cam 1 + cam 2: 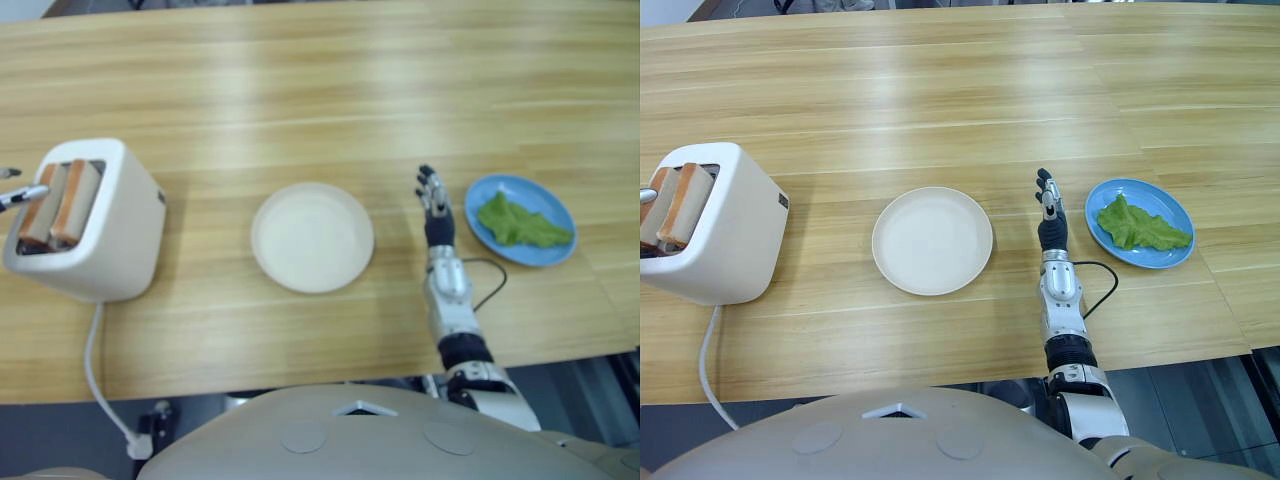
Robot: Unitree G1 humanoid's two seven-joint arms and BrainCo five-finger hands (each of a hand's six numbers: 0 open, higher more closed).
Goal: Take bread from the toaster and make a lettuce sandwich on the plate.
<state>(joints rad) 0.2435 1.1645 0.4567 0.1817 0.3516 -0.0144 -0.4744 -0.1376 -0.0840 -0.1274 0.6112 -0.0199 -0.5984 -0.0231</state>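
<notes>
While two bread slices [75,200] stand upright in the toaster [120,230] at table left, tops exposed, judged light, stiff, crumbly: pinch the top edge. Left hand [22,194] beside them; grip cannot be told. Right hand [434,203], fingers straight, holding nothing, between plate [312,237] and lettuce [520,222] dish [537,188].

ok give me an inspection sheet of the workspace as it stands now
surface: wooden table, light planks
job's things: white toaster with two bread slices upright in its slots; empty cream plate; lettuce leaf on a blue plate
clutter: nothing seen
robot hands: right robot hand open, between the two plates, holding nothing; left robot hand at the toaster's bread, grip unclear
cables: white toaster cord runs off the near edge; thin black cable by the right wrist
surroundings: floor beyond the near edge
</notes>
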